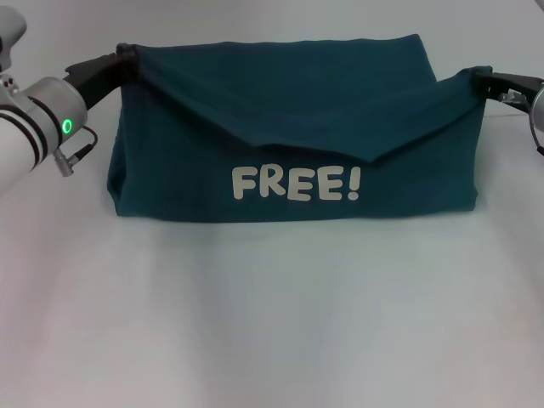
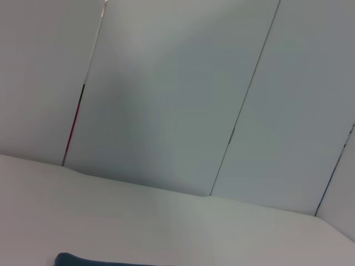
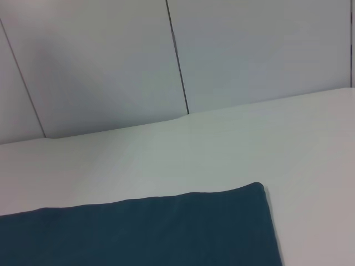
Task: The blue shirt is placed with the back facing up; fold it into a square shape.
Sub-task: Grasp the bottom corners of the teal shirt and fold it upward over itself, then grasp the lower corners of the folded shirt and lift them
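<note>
The main risk was judged to be an uneven fold: the blue shirt (image 1: 289,127) was held up at two corners only, and its middle sagged in a shallow V over the white lettering (image 1: 296,184). If one corner were carried farther or lowered sooner than the other, the flap could be laid askew and the square spoiled. A slip from either grip was also thought possible, since only a small pinch of soft cloth was caught at each side; the loose corner would then drop and crease.

The shirt was lying across the far middle of the white table (image 1: 272,323), already doubled into a wide band, with its lettered face turned toward the near side. The left gripper (image 1: 127,61) was seen at the band's far left corner, its fingers closed on a tuck of the fabric. The right gripper (image 1: 476,78) was placed at the far right corner, likewise closed on the cloth. In the wrist views only the shirt's edge, the table and the panelled wall (image 3: 111,61) were shown.
</note>
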